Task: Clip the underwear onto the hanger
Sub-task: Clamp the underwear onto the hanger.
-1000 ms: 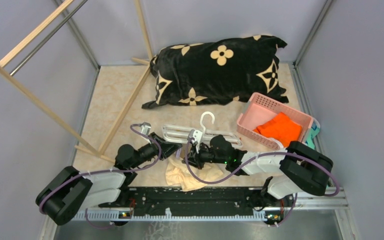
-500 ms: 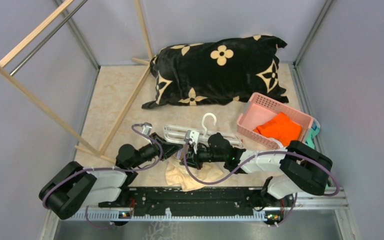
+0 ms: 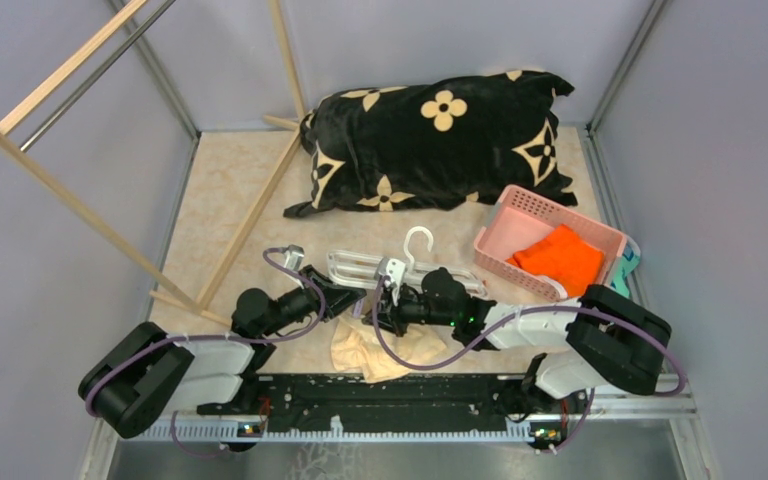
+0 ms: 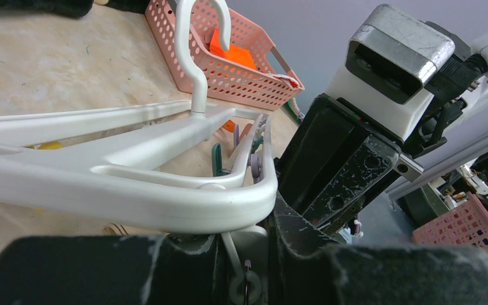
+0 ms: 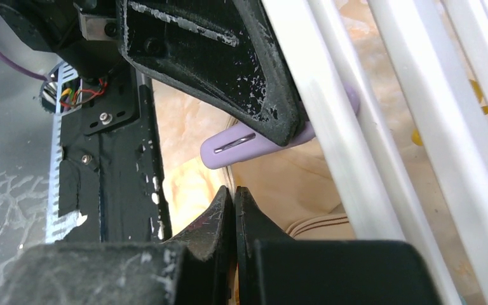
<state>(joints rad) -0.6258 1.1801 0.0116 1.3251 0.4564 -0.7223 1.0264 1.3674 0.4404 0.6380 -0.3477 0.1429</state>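
The white hanger (image 3: 400, 268) is held up off the table, its hook pointing away. Its frame fills the left wrist view (image 4: 133, 184) and crosses the right wrist view (image 5: 356, 127). My left gripper (image 3: 348, 298) is at the frame's near left corner, shut (image 4: 246, 236) on a lilac clip (image 5: 254, 143) hanging under the frame. The cream underwear (image 3: 385, 350) lies bunched near the table's front edge, under the hanger's near side. My right gripper (image 3: 378, 318) is just right of the left one, jaws pressed together (image 5: 234, 190) on a thin edge of the underwear (image 5: 292, 184) just below the lilac clip.
A pink perforated basket (image 3: 520, 212) holding an orange cloth (image 3: 560, 258) stands right of the hanger. A black floral pillow (image 3: 440, 140) lies at the back. A wooden rack with a metal bar (image 3: 70, 215) leans at the left. The black base rail (image 3: 390, 395) runs along the front edge.
Both arms have shifted only slightly around the hanger's near left corner. The hanger and underwear are where they were.
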